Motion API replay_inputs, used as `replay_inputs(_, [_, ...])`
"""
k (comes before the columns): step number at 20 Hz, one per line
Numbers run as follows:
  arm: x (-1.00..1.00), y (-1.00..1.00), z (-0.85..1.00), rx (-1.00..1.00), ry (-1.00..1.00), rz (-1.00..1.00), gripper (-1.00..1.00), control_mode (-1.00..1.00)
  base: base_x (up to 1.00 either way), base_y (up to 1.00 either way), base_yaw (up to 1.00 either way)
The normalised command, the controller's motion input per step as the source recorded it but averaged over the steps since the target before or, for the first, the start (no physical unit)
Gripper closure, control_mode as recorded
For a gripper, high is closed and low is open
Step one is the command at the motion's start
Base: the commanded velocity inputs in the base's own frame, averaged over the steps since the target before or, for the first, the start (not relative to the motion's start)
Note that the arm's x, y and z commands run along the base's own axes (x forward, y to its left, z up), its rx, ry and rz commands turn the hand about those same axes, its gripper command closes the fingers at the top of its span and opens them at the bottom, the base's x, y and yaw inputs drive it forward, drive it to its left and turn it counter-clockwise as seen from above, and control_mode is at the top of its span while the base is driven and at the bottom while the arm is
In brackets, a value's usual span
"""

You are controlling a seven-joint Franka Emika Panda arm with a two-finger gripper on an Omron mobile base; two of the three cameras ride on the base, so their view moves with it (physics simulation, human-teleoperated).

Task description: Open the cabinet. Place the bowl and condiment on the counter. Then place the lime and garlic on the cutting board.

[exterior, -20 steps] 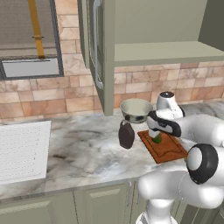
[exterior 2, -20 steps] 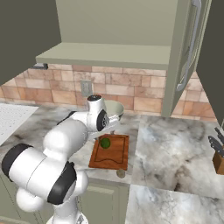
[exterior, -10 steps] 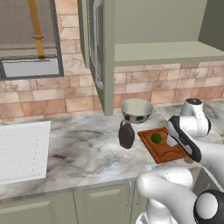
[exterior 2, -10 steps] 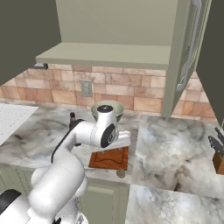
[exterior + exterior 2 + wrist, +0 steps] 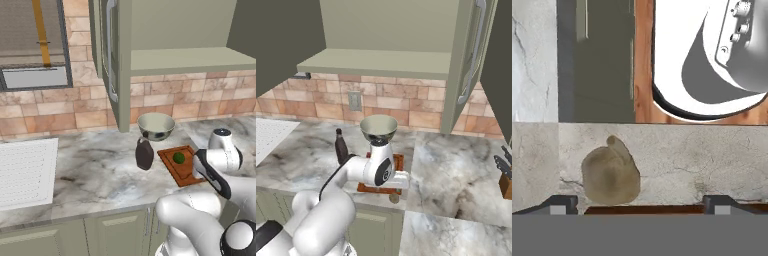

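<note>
The cabinet (image 5: 111, 50) stands open with a bare shelf. On the counter (image 5: 100, 170) sit the steel bowl (image 5: 156, 126) and the brown condiment bottle (image 5: 144, 154). The lime (image 5: 178, 157) rests on the cutting board (image 5: 172, 167). The garlic (image 5: 610, 175) lies on the counter strip between the board and the front edge, also seen as the garlic (image 5: 394, 198) in the right base view. My gripper (image 5: 640, 205) hangs open right above it, the garlic sitting left of centre between the fingertips (image 5: 562, 204), nothing held.
A white drainer (image 5: 25, 170) covers the counter at the far left. A knife block (image 5: 504, 176) stands at the right end. My own arm hides much of the board (image 5: 398, 162) in the right base view. The counter edge drops off just past the garlic.
My arm has swung from over the cutting board down toward the counter's front edge, above the garlic. The lime stays on the board. The jaws stay open.
</note>
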Motion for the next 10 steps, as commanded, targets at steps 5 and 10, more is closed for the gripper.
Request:
replay_inputs(5, [0.00, -0.29, -0.25, 0.02, 0.09, -0.22, -1.00, -1.00, 0.00, 0.00, 0.00])
replay_inputs(10, [0.00, -0.25, -0.24, 0.02, 0.04, -0.18, -1.00, -1.00, 0.00, 0.00, 0.00])
